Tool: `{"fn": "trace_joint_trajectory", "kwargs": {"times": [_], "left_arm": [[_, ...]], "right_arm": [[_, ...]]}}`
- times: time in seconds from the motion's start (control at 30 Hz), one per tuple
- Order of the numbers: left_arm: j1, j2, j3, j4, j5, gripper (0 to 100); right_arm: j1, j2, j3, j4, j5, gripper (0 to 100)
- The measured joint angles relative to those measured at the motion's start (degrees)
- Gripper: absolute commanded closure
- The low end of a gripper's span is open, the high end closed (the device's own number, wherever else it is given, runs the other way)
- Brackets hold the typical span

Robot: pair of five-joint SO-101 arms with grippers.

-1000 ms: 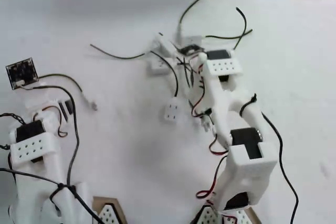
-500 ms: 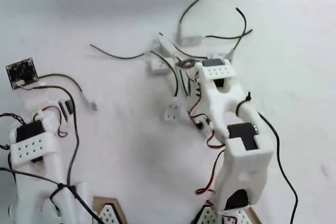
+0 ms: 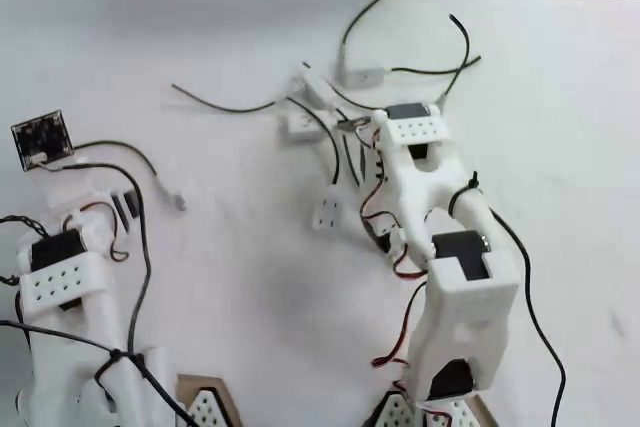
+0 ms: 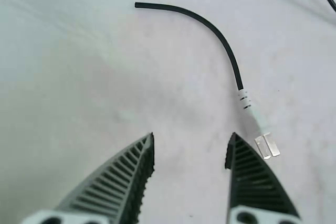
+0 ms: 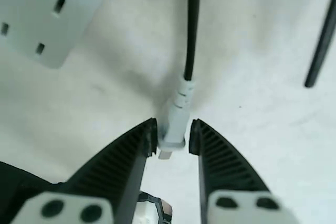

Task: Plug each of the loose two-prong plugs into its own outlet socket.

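Right gripper (image 5: 172, 129): jaws narrowed onto a white two-prong plug (image 5: 177, 109), its black cable (image 5: 193, 24) trailing off over the desk (image 5: 262, 35); white outlet socket (image 5: 44, 9) lying near. Left gripper (image 4: 191, 137): jaws wide, holding nothing, low over the desk; second loose plug (image 4: 252, 115) flat just beside one jaw
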Motion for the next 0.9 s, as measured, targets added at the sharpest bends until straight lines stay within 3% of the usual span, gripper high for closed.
{"fn": "trace_joint_trajectory", "kwargs": {"times": [0.23,0.43,0.9], "left_arm": [[0.00,0.00,0.00,0.00,0.00,77],[0.00,0.00,0.00,0.00,0.00,77],[0.00,0.00,0.00,0.00,0.00,77]], "right_arm": [[0.00,3.96,-2.90,0.18,-0.18,94.6],[0.00,4.22,-6.42,1.85,-2.29,86.8],[0.00,4.40,-7.56,3.43,-2.46,89.3]]}}
